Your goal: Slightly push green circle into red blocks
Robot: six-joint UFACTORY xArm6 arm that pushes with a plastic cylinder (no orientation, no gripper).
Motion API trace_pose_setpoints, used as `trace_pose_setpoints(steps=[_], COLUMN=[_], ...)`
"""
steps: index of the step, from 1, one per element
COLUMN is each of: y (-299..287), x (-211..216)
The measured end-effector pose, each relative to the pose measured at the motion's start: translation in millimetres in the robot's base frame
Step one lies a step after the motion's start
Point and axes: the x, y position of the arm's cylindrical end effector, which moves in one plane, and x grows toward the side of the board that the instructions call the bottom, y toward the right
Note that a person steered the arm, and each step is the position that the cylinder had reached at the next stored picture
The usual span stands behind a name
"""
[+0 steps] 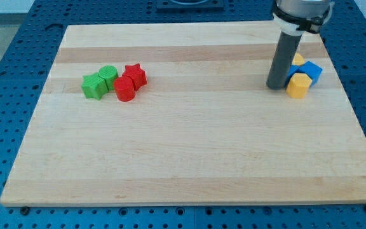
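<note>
The green circle (109, 76) sits at the view's left on the wooden board (189, 146), touching a green star-like block (94, 86) on its left. A red round block (124, 88) and a red star (135, 75) lie right beside the green circle on its right, touching or nearly touching it. My tip (276, 86) rests on the board far to the view's right, away from these blocks, just left of a yellow and blue cluster.
A yellow block (298, 85), a blue block (309, 70) and another yellow block (297, 60) partly hidden behind the rod stand at the view's right. Blue perforated table (11, 76) surrounds the board.
</note>
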Motion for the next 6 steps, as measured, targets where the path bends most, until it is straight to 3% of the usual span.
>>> trace_pose_setpoints(steps=[1,3,5,6], y=[-24,-182,-303,-348], x=[2,-36,-70,-63])
